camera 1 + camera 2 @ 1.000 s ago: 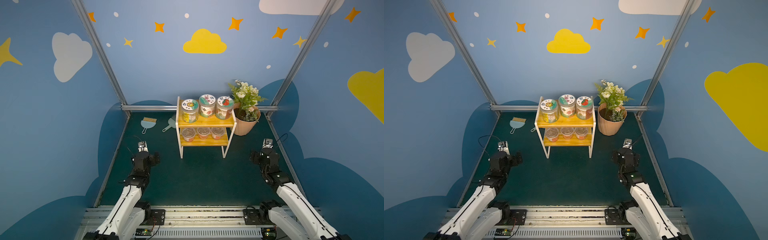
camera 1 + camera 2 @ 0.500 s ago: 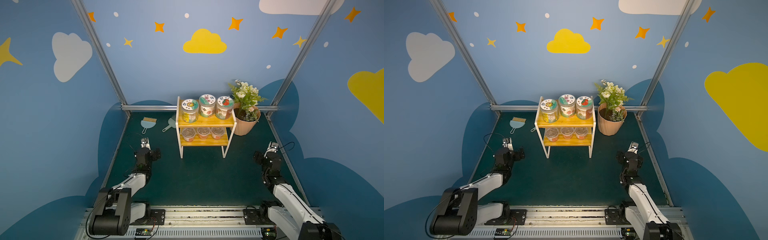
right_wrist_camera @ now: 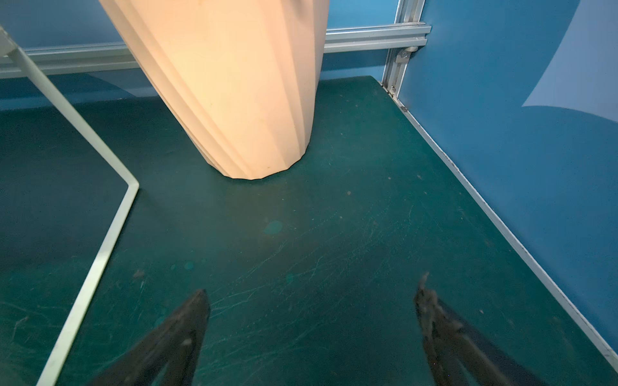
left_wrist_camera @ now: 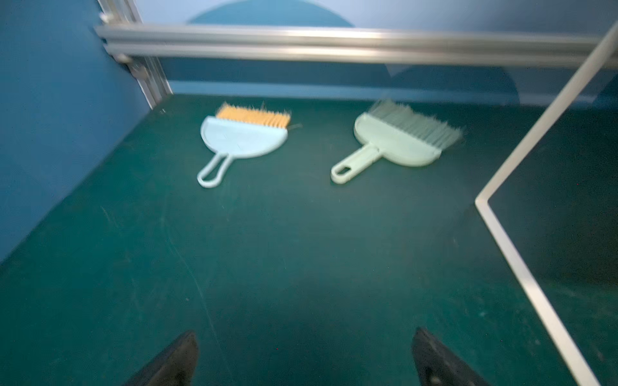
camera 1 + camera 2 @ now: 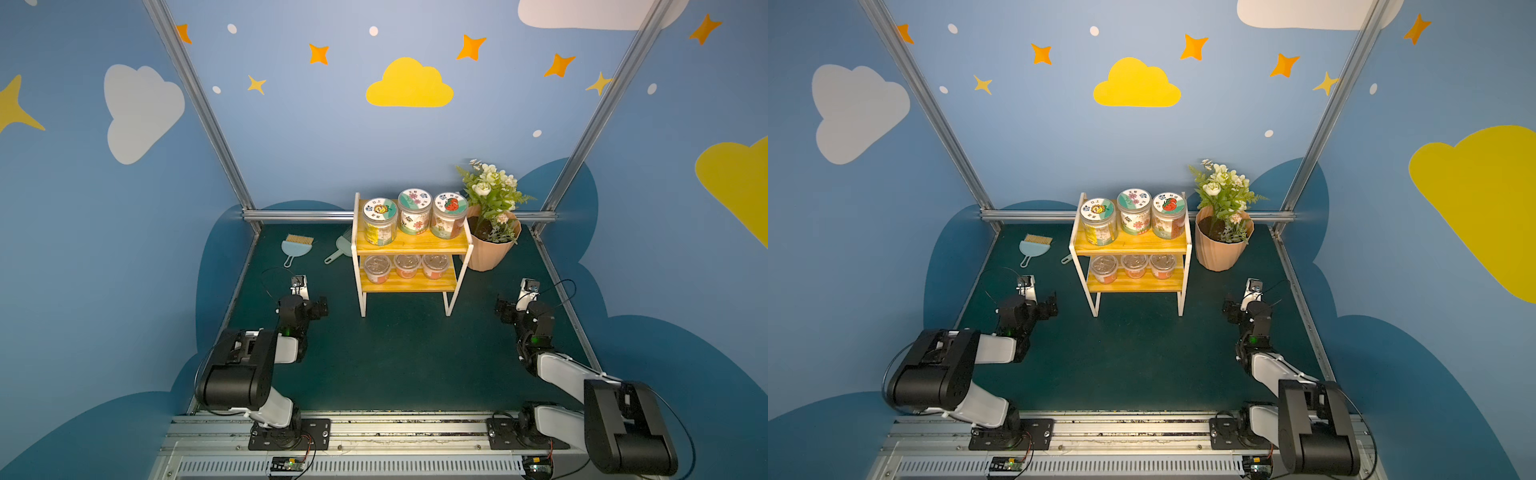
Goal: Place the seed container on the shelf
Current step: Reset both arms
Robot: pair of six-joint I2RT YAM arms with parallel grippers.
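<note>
1. The left gripper (image 4: 305, 332) sits low at the lower left of both top views, jaws spread wide with only green mat (image 4: 301, 250) between them. A blue hand brush (image 4: 244, 140) and a mint hand brush (image 4: 398, 140) lie up-frame in its wrist view.
2. The right gripper (image 3: 312, 290), at the lower right, is wide and empty too, facing the peach flower pot (image 3: 234, 83).
3. Out at the sides like that, I'd judge, they leave the shelf (image 5: 411, 248) clear.
4. The seed containers (image 5: 413, 216): three labelled jars stand upright in a row on the top board, centre frame. Three short jars (image 5: 407, 266) sit on the lower board.
5. No jar is on the mat, so every container stands well apart from either claw, up-frame and between them. The task looks finished.
</note>
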